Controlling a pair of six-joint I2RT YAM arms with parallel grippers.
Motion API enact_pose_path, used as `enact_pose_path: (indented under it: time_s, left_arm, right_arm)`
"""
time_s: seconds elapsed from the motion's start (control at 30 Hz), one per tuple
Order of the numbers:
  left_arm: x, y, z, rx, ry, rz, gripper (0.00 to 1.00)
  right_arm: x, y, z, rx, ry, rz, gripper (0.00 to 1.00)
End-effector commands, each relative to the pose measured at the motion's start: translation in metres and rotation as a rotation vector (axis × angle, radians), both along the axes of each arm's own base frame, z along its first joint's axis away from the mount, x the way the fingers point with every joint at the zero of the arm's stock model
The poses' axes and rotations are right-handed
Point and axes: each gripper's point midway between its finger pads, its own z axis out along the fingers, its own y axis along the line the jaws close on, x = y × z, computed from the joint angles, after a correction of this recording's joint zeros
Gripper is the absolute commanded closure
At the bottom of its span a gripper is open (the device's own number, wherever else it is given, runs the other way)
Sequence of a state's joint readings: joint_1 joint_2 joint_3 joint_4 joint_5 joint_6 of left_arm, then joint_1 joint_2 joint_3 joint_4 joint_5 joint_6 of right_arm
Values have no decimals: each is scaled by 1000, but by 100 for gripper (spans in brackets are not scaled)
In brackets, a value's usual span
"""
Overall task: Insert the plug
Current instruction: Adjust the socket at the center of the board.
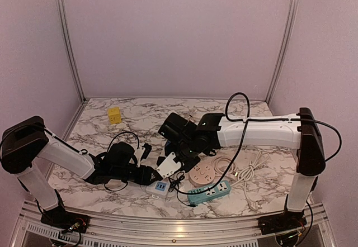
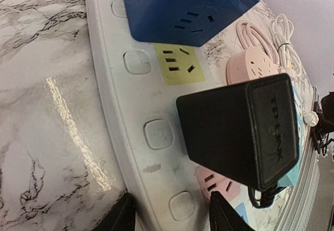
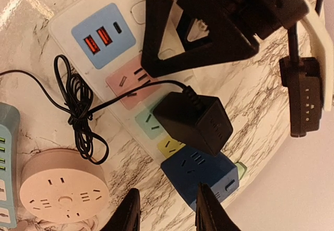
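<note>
Though near, plug [image 3: 195, 124] seemingly beyond right gripper [image 3: 168, 190]

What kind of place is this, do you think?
Probably a laboratory robot test cell, not a home: plain lilac walls in an aluminium frame, a left arm and right arm bolted at a marble-patterned table, and a white power strip and teal power strip.

Soft, even overhead light; pinkish cast on the walls [image 1: 179, 34] in the top view. The marble table [image 2: 31, 137] threw a bright glare streak in the left wrist view — near fingers [image 2: 119, 218] were blurred and dark. Right wrist view was sharp, warm-tinted — black adapter [image 3: 195, 121] showed little detail.
</note>
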State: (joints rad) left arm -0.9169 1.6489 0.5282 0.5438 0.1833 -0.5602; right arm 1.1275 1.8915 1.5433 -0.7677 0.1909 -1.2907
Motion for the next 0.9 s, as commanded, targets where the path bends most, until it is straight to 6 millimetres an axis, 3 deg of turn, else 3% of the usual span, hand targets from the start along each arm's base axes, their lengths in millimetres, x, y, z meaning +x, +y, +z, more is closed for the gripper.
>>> enact_pose_path:
  time_s: [0.0, 0.47, 0.77, 0.87]
  left_arm:
    - [-14, 0, -12, 47, 41, -50, 52]
    - [-12, -4, -12, 52, 42, -60, 52]
    - [-9, -3, -8, 61, 30, -58, 52]
    - [-9, -3, -5, 61, 23, -58, 52]
  right_arm:
    - [4, 1, 27, 97, -13, -44, 68]
    - [11, 0, 71, 341, -12, -151, 67]
    - [18, 14, 120, 689, 107, -350, 64]
    - [27, 11, 134, 819, 132, -480, 55]
